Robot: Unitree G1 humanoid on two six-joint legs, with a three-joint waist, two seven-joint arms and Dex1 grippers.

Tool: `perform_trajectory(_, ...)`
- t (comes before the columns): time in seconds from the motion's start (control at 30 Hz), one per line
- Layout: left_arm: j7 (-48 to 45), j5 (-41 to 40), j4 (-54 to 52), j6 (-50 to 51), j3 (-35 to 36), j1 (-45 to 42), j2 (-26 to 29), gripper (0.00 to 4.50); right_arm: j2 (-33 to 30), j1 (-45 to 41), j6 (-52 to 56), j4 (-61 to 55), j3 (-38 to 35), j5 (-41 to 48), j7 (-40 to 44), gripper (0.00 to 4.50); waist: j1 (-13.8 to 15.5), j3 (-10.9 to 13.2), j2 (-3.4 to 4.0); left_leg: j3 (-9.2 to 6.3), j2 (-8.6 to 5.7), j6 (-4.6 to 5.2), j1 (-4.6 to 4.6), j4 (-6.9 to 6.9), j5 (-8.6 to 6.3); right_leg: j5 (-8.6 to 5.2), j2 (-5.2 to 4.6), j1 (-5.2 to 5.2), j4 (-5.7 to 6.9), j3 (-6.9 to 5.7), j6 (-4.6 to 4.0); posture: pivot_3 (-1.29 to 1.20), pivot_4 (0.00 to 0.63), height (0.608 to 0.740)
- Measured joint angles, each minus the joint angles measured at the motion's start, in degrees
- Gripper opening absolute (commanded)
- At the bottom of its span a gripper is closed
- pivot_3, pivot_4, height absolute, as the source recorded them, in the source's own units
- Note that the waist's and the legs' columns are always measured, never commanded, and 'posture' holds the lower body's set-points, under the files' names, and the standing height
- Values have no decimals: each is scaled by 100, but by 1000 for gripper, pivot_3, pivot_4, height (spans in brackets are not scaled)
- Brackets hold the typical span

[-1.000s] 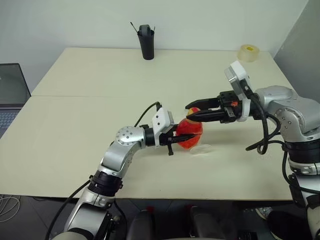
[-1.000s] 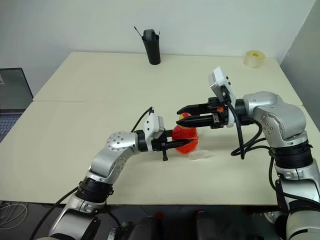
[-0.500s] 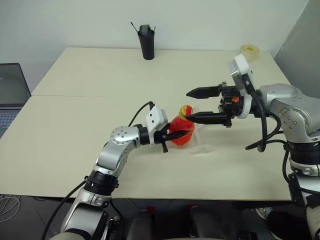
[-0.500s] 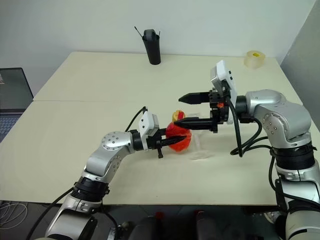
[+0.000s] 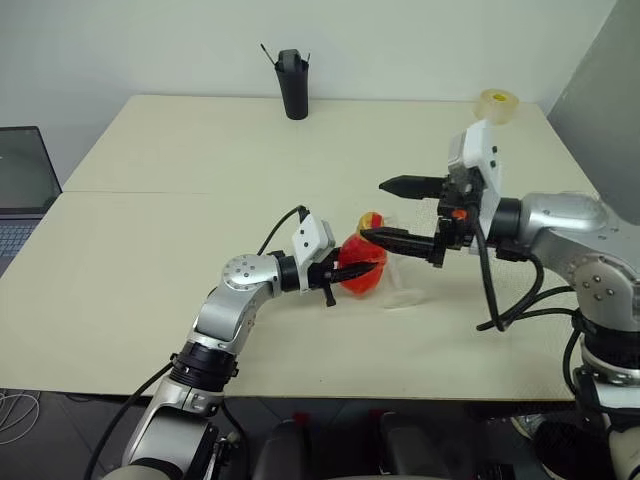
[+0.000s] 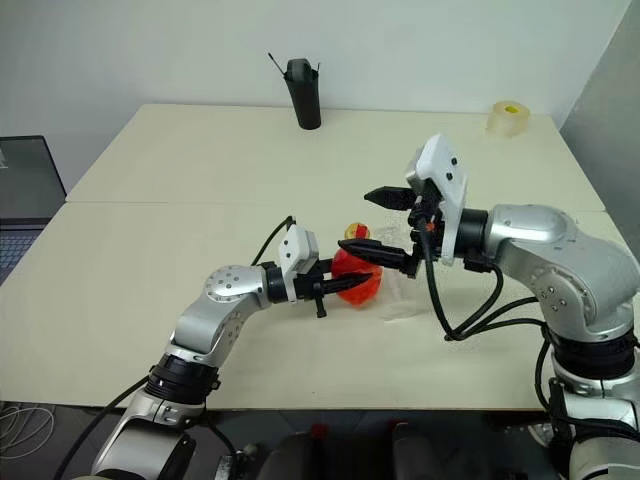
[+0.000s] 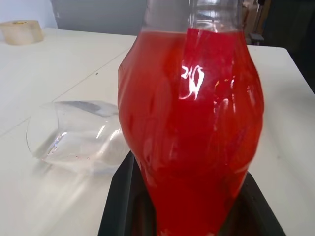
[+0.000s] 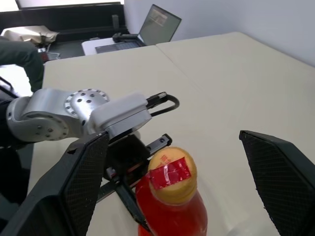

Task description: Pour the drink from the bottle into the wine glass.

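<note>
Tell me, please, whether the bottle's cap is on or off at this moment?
On. The yellow-and-red cap sits on the neck of the bottle, between the open right gripper's fingers, which are not touching it.

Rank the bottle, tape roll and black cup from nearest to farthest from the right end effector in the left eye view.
1. bottle, just below the right end effector
2. tape roll, far right table corner
3. black cup, far edge, toward the left

bright red drink (image 7: 192, 128) in a clear bottle (image 5: 361, 266) with yellow-and-red cap (image 8: 172, 174).
</note>
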Motion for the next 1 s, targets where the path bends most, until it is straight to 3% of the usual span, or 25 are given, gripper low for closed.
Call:
perform_trajectory(0.37, -4, 4, 6, -4, 0, -21, 3, 760, 53, 77, 78, 0, 151, -51, -254, 4500, -1, 0, 0, 2, 0, 0, 0, 0, 0, 0, 2, 0, -1, 1, 0, 0, 150, 740)
perform_trajectory(0.47, 4, 4, 6, -4, 0, -21, 3, 760, 92, 108, 84, 0, 215, -54, -297, 3887, -1, 0, 0, 1, 0, 0, 1, 0, 0, 0, 2, 0, 0, 1, 0, 0, 150, 740)
perform_trajectory(0.7, 19, 12, 7, 1, 3, -21, 15, 759, 165, 108, 82, 18, 323, -104, -308, 1388, -2, 0, 0, 1, 0, 0, 0, 0, 0, 0, 2, 0, 0, 1, 0, 0, 150, 740)
perform_trajectory(0.73, 19, 13, 7, 1, 3, -21, 23, 759, 167, 108, 82, 21, 323, -104, -307, 1199, -2, 0, 0, 1, 0, 0, 0, 0, 0, 0, 3, 0, -1, 0, 0, 0, 150, 740)
perform_trajectory(1.0, 15, 11, 7, 0, 11, -21, 25, 757, 159, 77, 82, 52, 322, -89, -225, 1198, -2, 0, 0, 1, 0, 0, 1, 0, 0, 0, 2, 0, -1, 0, 0, 0, 150, 740)
